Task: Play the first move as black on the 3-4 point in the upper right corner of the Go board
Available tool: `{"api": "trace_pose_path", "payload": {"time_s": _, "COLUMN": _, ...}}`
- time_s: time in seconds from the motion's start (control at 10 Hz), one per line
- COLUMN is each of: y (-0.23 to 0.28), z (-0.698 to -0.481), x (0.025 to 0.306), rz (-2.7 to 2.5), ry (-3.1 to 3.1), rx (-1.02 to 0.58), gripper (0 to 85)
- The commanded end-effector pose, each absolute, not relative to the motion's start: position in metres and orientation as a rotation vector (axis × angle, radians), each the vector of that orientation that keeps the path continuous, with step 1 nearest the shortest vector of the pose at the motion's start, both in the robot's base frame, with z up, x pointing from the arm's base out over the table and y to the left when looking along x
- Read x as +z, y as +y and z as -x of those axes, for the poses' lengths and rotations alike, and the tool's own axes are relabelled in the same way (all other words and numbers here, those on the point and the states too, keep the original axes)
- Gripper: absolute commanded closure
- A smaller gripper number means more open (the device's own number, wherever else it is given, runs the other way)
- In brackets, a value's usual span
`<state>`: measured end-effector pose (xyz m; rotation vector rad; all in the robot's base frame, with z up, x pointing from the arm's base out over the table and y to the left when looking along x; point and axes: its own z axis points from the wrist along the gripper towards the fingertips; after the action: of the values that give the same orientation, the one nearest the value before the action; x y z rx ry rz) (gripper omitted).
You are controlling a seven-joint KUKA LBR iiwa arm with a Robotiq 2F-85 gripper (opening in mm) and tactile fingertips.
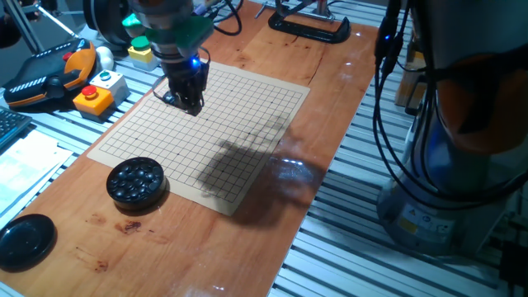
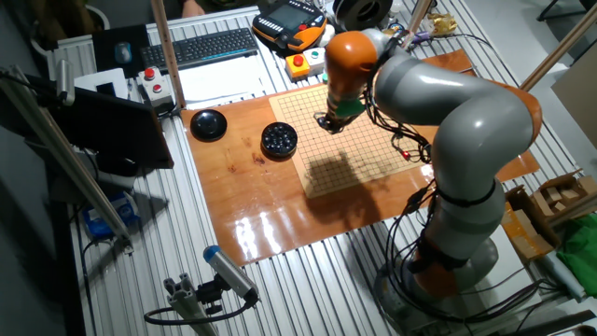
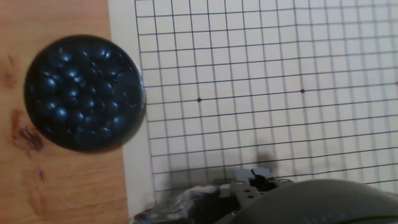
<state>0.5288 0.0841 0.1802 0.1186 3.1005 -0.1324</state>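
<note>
My gripper (image 1: 191, 106) points straight down with its tips well above the paper Go board (image 1: 247, 132), near the board's middle in this view. It also shows in the other fixed view (image 2: 328, 122). The fingers look close together, and no single black stone shows between them or anywhere on the grid. The round black bowl (image 1: 136, 181) full of glossy black stones stands off the board's near left edge; it also shows in the hand view (image 3: 84, 93). The 3-4 point carries no mark. Dark blurred hand parts (image 3: 255, 183) fill the hand view's bottom edge.
A black bowl lid (image 1: 25, 241) lies at the wooden table's near left. A yellow box with a red button (image 1: 97, 92) and an orange-black pendant (image 1: 49, 74) sit beyond the board's left side. A black clamp (image 1: 309, 27) lies at the far end. Cables (image 1: 388, 99) hang on the right.
</note>
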Motion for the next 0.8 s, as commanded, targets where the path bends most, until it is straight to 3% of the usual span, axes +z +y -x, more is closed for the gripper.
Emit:
{"api": "trace_pose_path", "payload": {"time_s": 0.0, "y": 0.085, "z": -0.529, "x": 0.179, "rz": -0.121, "ry": 3.099, "rx": -0.131, "gripper": 84.3}}
{"api": "trace_pose_path", "payload": {"time_s": 0.7, "y": 0.102, "z": -0.522, "x": 0.163, "rz": -0.062, "ry": 3.071, "rx": -0.023, "gripper": 84.3}}
